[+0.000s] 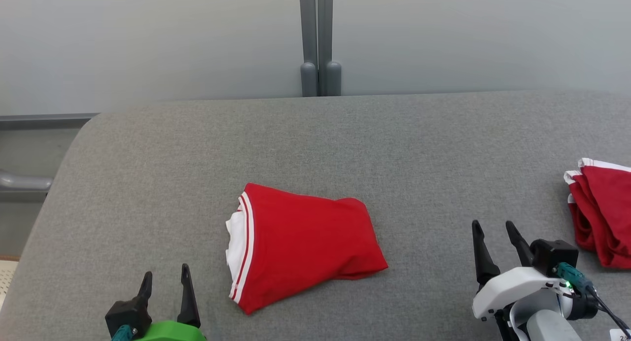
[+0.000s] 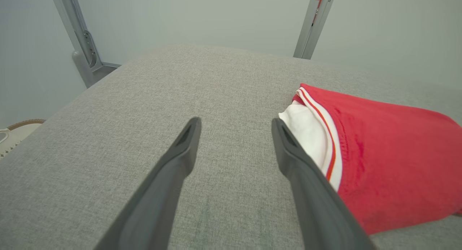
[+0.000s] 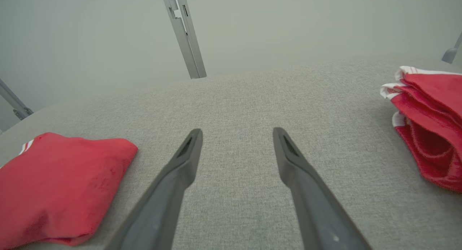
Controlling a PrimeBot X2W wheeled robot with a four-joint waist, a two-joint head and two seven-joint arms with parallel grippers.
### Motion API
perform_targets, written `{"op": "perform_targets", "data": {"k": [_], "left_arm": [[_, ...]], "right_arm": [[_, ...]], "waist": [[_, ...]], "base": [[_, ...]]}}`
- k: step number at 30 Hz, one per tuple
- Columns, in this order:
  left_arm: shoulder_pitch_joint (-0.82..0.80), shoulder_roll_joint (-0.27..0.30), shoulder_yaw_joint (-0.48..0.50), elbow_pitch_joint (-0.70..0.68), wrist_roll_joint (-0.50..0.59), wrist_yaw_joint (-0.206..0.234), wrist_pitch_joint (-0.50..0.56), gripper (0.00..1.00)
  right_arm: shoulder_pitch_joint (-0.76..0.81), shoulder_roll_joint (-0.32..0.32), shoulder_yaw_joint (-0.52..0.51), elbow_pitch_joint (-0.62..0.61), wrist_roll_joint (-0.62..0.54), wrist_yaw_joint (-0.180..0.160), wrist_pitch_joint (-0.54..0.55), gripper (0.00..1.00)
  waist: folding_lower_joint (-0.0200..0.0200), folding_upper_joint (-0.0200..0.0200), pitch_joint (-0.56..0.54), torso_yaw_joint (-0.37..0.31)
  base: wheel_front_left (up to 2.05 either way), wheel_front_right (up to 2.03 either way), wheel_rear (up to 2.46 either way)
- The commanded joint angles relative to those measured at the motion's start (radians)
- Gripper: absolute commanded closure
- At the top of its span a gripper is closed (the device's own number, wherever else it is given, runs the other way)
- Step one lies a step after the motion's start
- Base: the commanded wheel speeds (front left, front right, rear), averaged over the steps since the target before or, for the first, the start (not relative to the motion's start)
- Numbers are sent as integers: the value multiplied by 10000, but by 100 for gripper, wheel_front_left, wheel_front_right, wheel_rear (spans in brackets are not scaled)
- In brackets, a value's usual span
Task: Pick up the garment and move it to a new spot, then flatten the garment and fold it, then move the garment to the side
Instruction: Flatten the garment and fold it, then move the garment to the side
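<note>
head view, garment: my red garment (image 1: 305, 245) lies folded into a compact packet mid-table (image 1: 345, 134), striped white edge toward my left.
head view, tools: left tool (image 1: 166, 272) and right tool (image 1: 493, 223) both have fingers spread and hold nothing. They sit one each side of the garment, clear of it.
head view, progress: the fold looks done to me. What's left is the move to the side, maybe toward the other red pile (image 1: 604, 213) on my right.
left wrist view: fingers apart over bare table, the garment's (image 2: 389, 152) white end just beside one finger.
right wrist view: fingers apart, garment (image 3: 54, 185) off one side, pile (image 3: 429, 134) off the other.
hard to see: the pile is cut off at the frame edge, and the garment's inner layers are hidden.
</note>
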State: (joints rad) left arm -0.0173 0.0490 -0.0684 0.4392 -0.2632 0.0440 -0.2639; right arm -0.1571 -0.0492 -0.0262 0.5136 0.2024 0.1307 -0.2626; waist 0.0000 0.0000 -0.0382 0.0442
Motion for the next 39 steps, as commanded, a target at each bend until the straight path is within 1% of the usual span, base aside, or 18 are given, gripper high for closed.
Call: {"op": "perform_targets", "data": {"k": [1,7,14,18,22,27,31,35,39], "left_arm": [[196,36,45,-2,18,-40,2,0],[358,36,61,38,117,-87,2,0],[45,34,-107,62,69,-168,2,0],[-54,37,-395,63,-108,-177,2,0],[-77,37,-635,61,-202,-187,2,0],[-137,36,-916,120,-234,-205,2,0],[-266,36,-1044,128,-225,-198,2,0],[-371,34,-1122,118,-218,-195,2,0],[-405,34,-1132,96,-232,-213,2,0]], "right_arm": [[175,-32,-13,23,112,-2,-28,0],[343,-29,-78,153,227,-2,-28,0],[407,-31,38,201,545,-2,-28,0],[284,-25,525,464,773,-2,-28,0],[-191,-34,1226,742,1157,-2,-28,0],[-955,-35,2085,1360,1492,-2,-28,0],[-1533,-37,2422,1835,1704,-2,-28,0],[-2123,-38,2528,2773,1905,-2,-28,0],[-2531,-40,2699,3970,2079,-2,-28,0]], "waist": [[0,0,-92,-44],[0,0,-208,12],[0,0,-101,345],[0,0,95,709],[0,0,271,1140],[0,0,467,1773],[0,0,671,2256],[0,0,865,2649],[0,0,955,2818]], "base": [[0,0,0],[0,0,0],[0,0,0],[0,0,0],[0,0,0],[0,0,0],[0,0,0],[0,0,0],[0,0,0]]}}
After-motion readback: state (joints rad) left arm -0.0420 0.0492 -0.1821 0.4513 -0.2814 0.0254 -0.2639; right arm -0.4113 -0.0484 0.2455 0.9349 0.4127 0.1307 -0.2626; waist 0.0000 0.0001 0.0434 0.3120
